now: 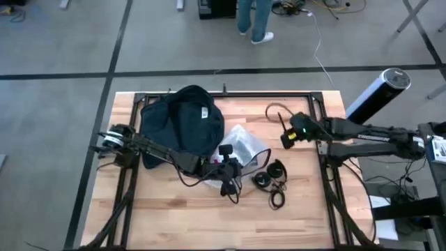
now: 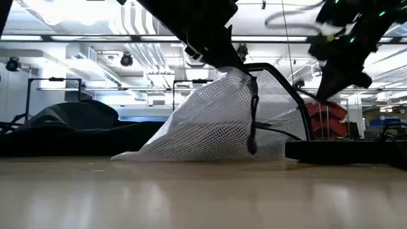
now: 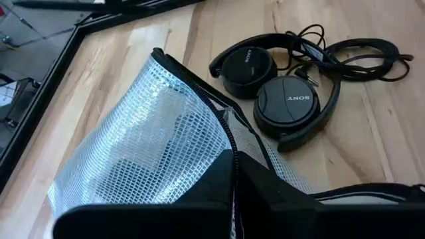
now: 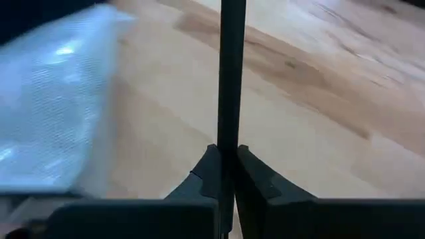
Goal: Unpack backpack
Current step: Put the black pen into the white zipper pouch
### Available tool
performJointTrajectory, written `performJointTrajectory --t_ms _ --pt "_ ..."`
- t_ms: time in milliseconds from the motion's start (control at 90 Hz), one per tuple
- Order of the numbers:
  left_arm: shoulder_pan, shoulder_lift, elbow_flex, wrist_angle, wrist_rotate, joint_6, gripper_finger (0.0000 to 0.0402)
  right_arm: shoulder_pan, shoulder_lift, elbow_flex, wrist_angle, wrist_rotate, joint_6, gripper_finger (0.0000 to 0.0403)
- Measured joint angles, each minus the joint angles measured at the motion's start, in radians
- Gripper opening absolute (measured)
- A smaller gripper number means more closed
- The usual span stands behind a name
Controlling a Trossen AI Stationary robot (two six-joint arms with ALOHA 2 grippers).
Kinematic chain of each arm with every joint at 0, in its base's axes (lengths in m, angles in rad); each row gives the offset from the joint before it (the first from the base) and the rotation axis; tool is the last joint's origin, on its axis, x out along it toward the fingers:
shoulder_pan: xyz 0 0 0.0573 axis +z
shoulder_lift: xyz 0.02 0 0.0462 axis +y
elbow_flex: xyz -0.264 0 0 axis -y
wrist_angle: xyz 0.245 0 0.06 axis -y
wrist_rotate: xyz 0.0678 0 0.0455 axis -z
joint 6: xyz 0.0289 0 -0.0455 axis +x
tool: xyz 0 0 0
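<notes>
mesh pouch point(image 3: 153, 139) and headphones point(image 3: 279, 86) on my counter point(image 1: 174, 216)

i see the black headphones just beside the pouch, cable coiled nearby.

Two dark, slender robot arms with black jointed segments and loose black cables running along them. The left claw point(image 1: 226, 169) is black, with flat matte fingers point(image 3: 279, 196). The right claw point(image 1: 287, 127) is black too, with a small green light glowing on its wrist and narrow wedge-shaped fingers point(image 4: 262, 186).
</notes>
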Motion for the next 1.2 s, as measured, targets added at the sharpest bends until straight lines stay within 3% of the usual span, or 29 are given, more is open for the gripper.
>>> performJointTrajectory --t_ms 111,289,433,556,756,900,1200 --pt "0.003 0.000 0.000 0.002 0.000 -0.007 0.0000 0.242 -0.007 -0.003 0.001 0.094 0.094 0.0001" --pt "0.010 -0.001 0.000 0.016 0.000 -0.008 0.0000 0.599 0.059 -0.006 0.072 0.114 0.276 0.0000" --pt "0.017 -0.001 0.000 0.055 0.000 -0.024 0.0000 0.783 0.167 -0.007 0.165 0.122 0.341 0.0000" --pt "0.019 -0.001 0.000 0.115 0.001 -0.026 0.0000 0.785 0.281 -0.008 0.231 0.191 0.244 0.0000" --pt "0.019 -0.001 0.001 0.126 0.003 -0.013 0.0000 0.696 0.484 0.026 0.411 0.262 -0.163 0.0000" --pt "0.019 -0.001 0.001 0.109 0.011 -0.008 0.0000 0.637 0.601 0.116 0.379 0.303 -0.349 0.0000" --pt "0.019 -0.001 0.001 0.092 0.012 0.025 0.0000 0.631 0.796 0.239 0.381 0.561 -0.777 0.0000"
